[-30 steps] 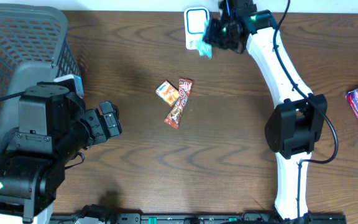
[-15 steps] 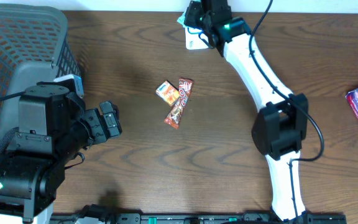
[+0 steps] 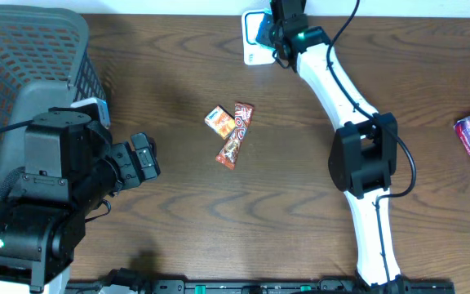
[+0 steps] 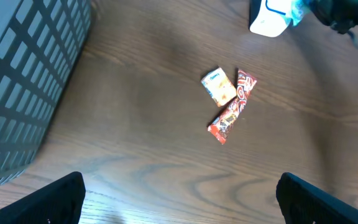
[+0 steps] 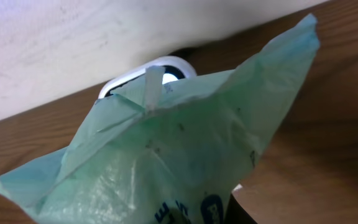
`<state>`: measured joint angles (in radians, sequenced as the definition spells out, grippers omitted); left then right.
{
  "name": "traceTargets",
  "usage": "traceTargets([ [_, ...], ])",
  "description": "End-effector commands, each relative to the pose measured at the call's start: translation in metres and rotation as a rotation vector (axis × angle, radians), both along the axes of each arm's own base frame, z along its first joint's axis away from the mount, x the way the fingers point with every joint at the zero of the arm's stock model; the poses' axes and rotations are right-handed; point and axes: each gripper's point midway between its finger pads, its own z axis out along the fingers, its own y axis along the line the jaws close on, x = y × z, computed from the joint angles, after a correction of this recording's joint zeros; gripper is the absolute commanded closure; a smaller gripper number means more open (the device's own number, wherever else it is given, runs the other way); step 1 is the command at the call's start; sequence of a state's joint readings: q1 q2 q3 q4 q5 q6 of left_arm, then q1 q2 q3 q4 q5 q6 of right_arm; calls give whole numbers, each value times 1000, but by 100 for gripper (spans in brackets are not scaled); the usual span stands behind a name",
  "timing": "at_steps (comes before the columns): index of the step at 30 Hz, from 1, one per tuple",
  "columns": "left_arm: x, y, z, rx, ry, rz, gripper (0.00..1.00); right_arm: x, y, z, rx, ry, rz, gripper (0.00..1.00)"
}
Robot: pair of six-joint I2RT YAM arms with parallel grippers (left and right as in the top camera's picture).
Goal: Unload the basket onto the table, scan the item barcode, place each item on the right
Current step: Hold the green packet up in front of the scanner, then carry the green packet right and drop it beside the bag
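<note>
Shifted slightly closer within the last second, the right gripper (image 3: 279,24), clenched on the pale green crinkled plastic packet (image 5: 166,155), now holds it just ahead of itself over the white rounded barcode scanner (image 3: 255,51), so scanning appears under way.

You're looking at a pale green, crinkled plastic packet (image 5: 166,155) with blue print low down. It hangs just in front of the white, rounded scanner (image 3: 254,51) and partly covers it.
</note>
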<state>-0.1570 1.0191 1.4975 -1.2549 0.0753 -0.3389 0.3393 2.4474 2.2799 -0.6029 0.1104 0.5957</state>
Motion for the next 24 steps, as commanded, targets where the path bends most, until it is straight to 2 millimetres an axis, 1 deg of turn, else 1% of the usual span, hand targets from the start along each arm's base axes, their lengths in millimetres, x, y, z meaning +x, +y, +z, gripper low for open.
traceTargets([
  [1,0,3,0,13,-2,5,2,9,-25,49,-13,-68,-35,99],
  [2,0,3,0,13,-2,5,2,6,-47,58,-40,-43,-74,99],
  [4,0,3,0,13,-1,5,2,-2,-79,67,-92,-6,-144,99],
  [5,0,3,0,13,-2,5,2,-8,-100,71,-125,21,-186,99],
  [6,0,3,0,13,-1,5,2,-14,-118,72,-157,50,-223,99],
  [8,0,3,0,13,-1,5,2,-34,-165,72,-236,132,-312,99],
  [11,0,3,0,13,-2,5,2,-62,-222,62,-366,269,-362,99],
  [13,0,3,0,13,-1,5,2,-89,-263,51,-470,394,-385,99],
  [16,0,3,0,13,-2,5,2,-127,-317,36,-586,570,-440,99],
  [18,0,3,0,13,-2,5,2,-143,-342,23,-610,654,-451,99],
  [19,0,3,0,13,-2,5,2,-150,-352,15,-613,691,-450,97],
  [20,0,3,0,13,-2,5,2,-160,-364,6,-611,735,-459,93],
  [22,0,3,0,13,-2,5,2,-178,-384,-10,-600,813,-481,71],
  [23,0,3,0,13,-1,5,2,-192,-396,-21,-592,868,-493,52],
  [24,0,3,0,13,-2,5,2,-201,-403,-28,-585,903,-502,35],
])
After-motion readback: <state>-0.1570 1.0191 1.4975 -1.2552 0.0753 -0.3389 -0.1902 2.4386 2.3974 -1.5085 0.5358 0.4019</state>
